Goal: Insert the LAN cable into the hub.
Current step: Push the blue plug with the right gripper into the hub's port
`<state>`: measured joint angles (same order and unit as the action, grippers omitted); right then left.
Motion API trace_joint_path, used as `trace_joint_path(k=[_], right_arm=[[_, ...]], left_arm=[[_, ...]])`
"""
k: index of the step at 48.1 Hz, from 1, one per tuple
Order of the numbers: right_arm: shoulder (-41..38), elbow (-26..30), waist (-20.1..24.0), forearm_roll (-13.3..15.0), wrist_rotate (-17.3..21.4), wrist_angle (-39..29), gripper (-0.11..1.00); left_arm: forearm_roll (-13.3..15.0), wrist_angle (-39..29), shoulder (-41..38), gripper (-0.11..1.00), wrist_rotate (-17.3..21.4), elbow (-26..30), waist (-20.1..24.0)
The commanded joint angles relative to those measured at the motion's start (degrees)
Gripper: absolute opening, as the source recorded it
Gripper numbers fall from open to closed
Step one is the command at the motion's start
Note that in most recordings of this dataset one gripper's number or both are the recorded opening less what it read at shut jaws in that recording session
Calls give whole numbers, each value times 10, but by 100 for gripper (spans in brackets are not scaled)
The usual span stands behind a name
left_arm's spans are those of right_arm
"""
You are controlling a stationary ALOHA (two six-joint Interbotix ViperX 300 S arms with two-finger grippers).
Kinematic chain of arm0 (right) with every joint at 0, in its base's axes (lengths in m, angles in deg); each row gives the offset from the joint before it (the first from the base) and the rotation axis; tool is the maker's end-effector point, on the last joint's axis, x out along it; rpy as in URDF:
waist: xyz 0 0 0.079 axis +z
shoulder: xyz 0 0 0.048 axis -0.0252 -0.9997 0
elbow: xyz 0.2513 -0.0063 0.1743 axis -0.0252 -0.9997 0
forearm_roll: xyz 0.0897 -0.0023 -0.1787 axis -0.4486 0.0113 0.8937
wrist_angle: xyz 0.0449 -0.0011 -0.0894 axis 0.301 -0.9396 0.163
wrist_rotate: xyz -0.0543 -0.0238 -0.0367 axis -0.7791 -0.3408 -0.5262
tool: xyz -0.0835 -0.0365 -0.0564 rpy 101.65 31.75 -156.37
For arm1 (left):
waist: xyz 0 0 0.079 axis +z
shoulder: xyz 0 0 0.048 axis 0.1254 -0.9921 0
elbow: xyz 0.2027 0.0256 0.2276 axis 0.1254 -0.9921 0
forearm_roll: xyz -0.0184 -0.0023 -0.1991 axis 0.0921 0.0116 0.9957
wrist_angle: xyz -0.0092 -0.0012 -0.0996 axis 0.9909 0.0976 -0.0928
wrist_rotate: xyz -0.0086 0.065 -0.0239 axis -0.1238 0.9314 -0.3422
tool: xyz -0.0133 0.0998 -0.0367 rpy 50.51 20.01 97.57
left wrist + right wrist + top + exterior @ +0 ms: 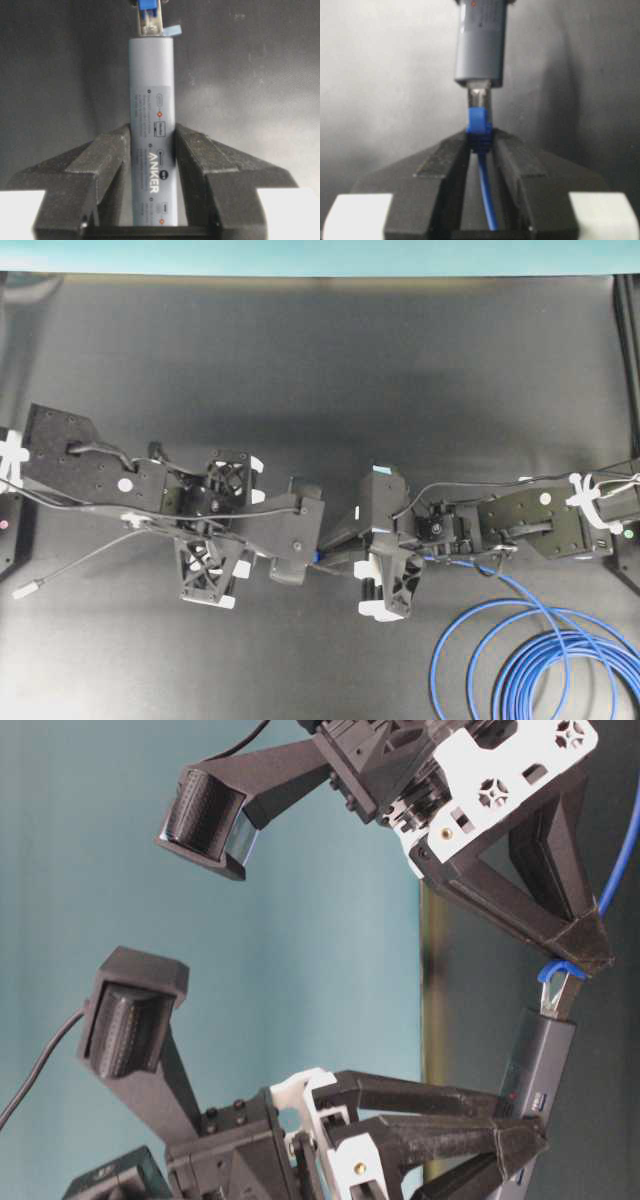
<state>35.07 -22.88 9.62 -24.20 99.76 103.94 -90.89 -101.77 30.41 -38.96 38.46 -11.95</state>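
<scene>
My left gripper (152, 135) is shut on the hub (151, 100), a slim grey bar marked ANKER, and holds it above the table. My right gripper (480, 139) is shut on the blue boot of the LAN cable's plug (479, 102). The plug's tip sits in the port at the hub's end (481, 50); a short clear part of it still shows outside. In the table-level view the plug (558, 992) meets the hub (540, 1060) in line. In the overhead view both grippers meet mid-table around the plug (318, 556), and the hub is hidden.
The LAN cable's blue loops (540, 660) lie at the front right of the black table. The hub's thin grey cord trails left to its silver plug (25, 590) near the table's left edge.
</scene>
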Motion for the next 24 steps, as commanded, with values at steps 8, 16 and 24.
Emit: trace_joint_path(k=[8,16,24], right_arm=[[6,17,-10,-3,6,-18,13],[6,22,-11,-4,6,-27,13],[8,24,-14,-4,6,-18,13]], left_arm=[[-2,-2,-6,29,1,31,-2],[-2,-16,-18,29,1,47,-1],[-2,-11,-30,29,0,61,0]])
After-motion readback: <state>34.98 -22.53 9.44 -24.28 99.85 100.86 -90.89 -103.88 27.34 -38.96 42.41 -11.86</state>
